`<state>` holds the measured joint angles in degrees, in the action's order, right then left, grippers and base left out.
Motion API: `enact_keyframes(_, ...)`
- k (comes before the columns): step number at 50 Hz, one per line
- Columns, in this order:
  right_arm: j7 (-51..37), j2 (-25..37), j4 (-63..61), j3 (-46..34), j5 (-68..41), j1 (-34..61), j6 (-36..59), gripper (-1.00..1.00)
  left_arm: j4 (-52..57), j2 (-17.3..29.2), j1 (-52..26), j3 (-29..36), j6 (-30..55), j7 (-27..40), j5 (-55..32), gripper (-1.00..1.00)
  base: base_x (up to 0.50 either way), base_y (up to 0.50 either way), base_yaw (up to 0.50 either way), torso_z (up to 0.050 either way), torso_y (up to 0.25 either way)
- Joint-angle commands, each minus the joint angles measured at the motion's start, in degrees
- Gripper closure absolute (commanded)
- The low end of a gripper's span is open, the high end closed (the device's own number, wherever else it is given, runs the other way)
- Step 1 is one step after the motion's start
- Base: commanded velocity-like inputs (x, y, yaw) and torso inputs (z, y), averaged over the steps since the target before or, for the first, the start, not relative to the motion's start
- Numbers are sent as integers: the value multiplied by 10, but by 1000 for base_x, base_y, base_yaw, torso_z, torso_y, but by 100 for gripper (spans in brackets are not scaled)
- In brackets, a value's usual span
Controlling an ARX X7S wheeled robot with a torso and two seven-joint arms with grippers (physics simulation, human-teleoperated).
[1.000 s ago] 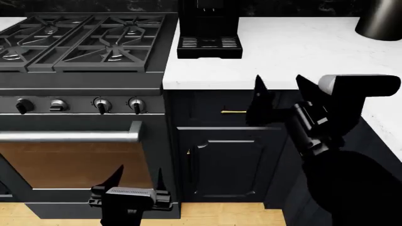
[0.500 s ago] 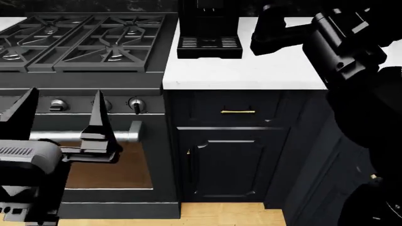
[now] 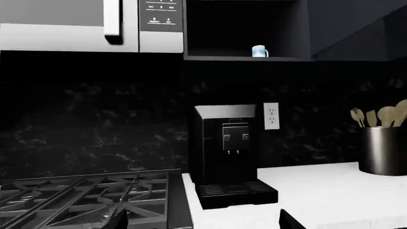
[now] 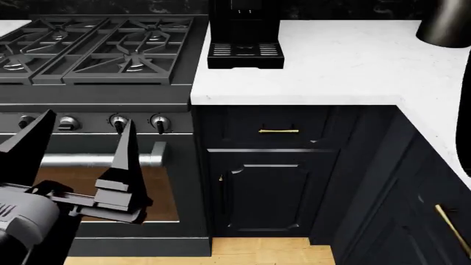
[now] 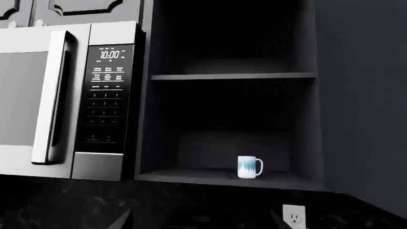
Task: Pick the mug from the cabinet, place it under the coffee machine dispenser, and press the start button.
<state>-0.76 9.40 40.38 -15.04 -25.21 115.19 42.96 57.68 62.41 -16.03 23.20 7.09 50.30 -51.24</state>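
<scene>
Nothing of the task looks done yet — every step is left. Nearest, the left gripper [image 4: 77, 160] hangs in front of the oven with its fingers spread wide and nothing between them. The right gripper shows only as dark fingertips at the edge of its wrist view; they stand apart and hold nothing. Farther off, the coffee machine [image 3: 226, 152] stands on the counter right of the stove, its drip tray [image 4: 245, 54] bare. Farthest and highest, the mug [image 5: 249, 167] stands upright on the open cabinet's lower shelf [image 5: 229, 179], right of the microwave [image 5: 66, 102] — untouched.
</scene>
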Motion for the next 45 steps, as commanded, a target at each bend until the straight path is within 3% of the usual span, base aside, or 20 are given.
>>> enact_keyframes(1,49,-62,346,38,140,183,-132,-100,11,9,3,29,-10,1,-5,-100,0,0,0,0,0)
enact_keyframes(5,42,-75,346,91,201,185,-116,-100,15,7,6,38,-13,-4,1,-100,0,0,0,0,0)
enact_keyframes(12,13,-90,346,115,253,198,-85,-100,23,18,-16,88,-35,-2,7,-100,0,0,0,0,0)
enact_keyframes(24,-14,-90,346,127,247,195,-25,-100,23,79,-215,398,-151,73,59,-100,0,0,0,0,0)
enact_keyframes(41,-14,-89,346,134,245,194,-24,-100,23,92,-504,744,-246,159,157,-100,0,0,0,0,0)
enact_keyframes(45,-14,-89,346,134,245,194,-24,-100,23,92,-570,819,-273,180,182,-100,0,0,0,47,0)
